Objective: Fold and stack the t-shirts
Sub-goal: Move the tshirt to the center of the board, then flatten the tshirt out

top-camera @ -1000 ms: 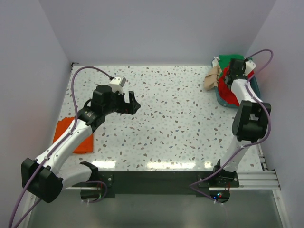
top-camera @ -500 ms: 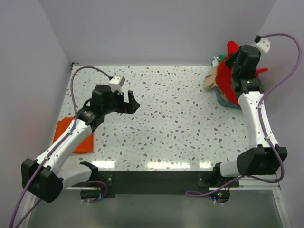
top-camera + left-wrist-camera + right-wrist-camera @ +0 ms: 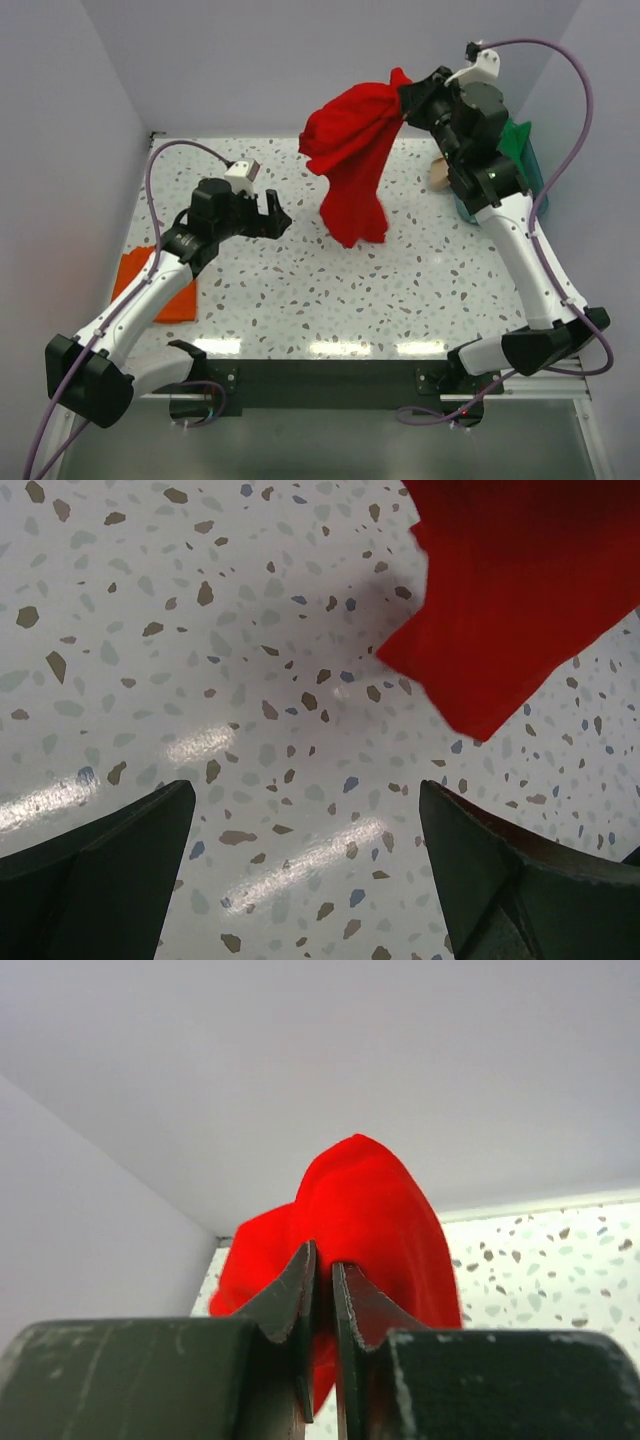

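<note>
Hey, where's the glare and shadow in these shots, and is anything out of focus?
Top external: white glare streaks on the table near its front edge. Left wrist: more glare patches, plus a soft grey shadow beside the red t-shirt. Right wrist: the right gripper looms slightly soft in the foreground; the shirt's red is so saturated folds barely show.

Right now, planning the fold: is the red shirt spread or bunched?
Bunched: the red shirt hangs crumpled from the shut right gripper.

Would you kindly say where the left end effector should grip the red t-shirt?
The red t-shirt hangs bunched from the right end effector; its loose bottom edge is probably best, taken from the side facing the open left end effector.
</note>
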`<control>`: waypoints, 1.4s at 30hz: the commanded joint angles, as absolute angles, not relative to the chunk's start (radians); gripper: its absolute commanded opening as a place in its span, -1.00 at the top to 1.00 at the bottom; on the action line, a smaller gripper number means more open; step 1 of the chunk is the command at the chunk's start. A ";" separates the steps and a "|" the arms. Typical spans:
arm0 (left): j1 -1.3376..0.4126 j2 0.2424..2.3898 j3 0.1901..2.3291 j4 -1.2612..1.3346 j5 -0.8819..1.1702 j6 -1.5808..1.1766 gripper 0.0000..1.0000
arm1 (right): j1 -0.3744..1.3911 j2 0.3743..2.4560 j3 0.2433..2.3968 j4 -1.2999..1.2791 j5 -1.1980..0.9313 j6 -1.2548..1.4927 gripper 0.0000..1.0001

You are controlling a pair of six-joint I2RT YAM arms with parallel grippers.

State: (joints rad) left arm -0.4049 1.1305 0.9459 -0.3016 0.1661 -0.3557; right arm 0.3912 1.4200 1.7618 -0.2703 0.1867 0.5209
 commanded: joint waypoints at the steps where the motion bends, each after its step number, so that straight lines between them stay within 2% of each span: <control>1: -0.396 1.104 0.919 -0.256 0.156 -0.397 -0.98 | 0.387 1.414 1.622 -0.256 0.172 0.540 0.72; 2: -0.396 1.103 0.901 -0.244 0.146 -0.411 -0.98 | 0.384 1.395 1.576 -0.247 0.178 0.548 0.56; 5: -0.396 1.111 0.855 -0.218 0.152 -0.472 -0.97 | 0.359 1.368 1.387 -0.220 0.189 0.589 0.22; 9: -0.396 1.118 0.779 -0.184 0.134 -0.541 -0.96 | 0.322 1.359 1.230 -0.202 0.133 0.620 0.08; 13: -0.397 1.112 0.686 -0.118 0.094 -0.610 -0.96 | 0.328 1.353 1.126 -0.186 0.054 0.646 0.02; 25: -0.388 1.127 0.618 -0.058 0.015 -0.693 -0.87 | 0.342 1.351 0.879 -0.175 0.063 0.655 -0.02; 30: -0.362 1.152 0.578 -0.015 0.057 -0.735 -0.86 | 0.344 1.396 0.864 -0.169 0.066 0.649 -0.04; 34: -0.362 1.193 0.528 0.122 0.101 -0.775 -0.86 | 0.351 1.442 0.880 -0.167 0.071 0.641 -0.08; 39: -0.365 1.322 0.523 0.230 0.143 -0.816 -0.86 | 0.402 1.497 0.922 -0.172 0.095 0.637 -0.15; 42: -0.391 1.449 0.563 0.276 0.118 -0.839 -0.79 | 0.464 1.526 0.949 -0.179 0.138 0.634 -0.16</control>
